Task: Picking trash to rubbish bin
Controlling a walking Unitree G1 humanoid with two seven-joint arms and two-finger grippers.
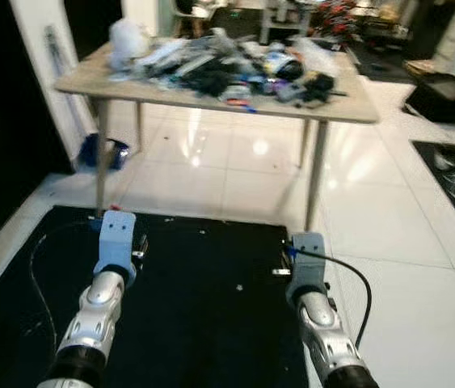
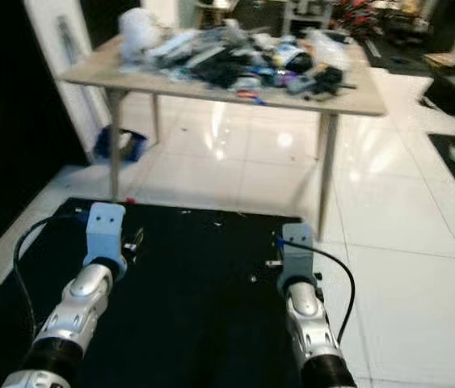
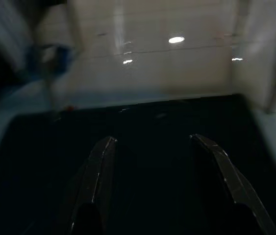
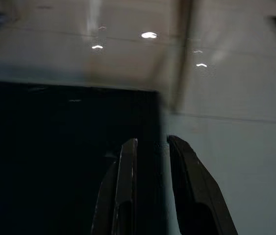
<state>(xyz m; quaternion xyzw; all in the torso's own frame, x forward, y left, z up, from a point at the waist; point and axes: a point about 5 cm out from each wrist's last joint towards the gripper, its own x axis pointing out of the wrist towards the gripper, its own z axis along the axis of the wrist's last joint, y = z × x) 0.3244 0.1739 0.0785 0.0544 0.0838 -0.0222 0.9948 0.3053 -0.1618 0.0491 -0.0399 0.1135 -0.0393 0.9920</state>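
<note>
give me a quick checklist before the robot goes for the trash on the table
1. Left gripper empty and open: ok.
2. Right gripper empty: ok; its fingers stand close, a narrow gap between them.
3. Trash located, piled on the table: ok.
4. Table within reach: not ok, both arms are over the black mat, short of it.
5. Rubbish bin located: cannot tell.
6. View sharp enough to single out one piece: not ok, blurred.

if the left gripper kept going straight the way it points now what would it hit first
Probably the floor tiles beyond the black mat: the left gripper, fingers apart and holding nothing, angles only slightly down over the mat. Beyond the mat's far edge lie white floor tiles and a table leg, though depth is hard to judge.
</note>
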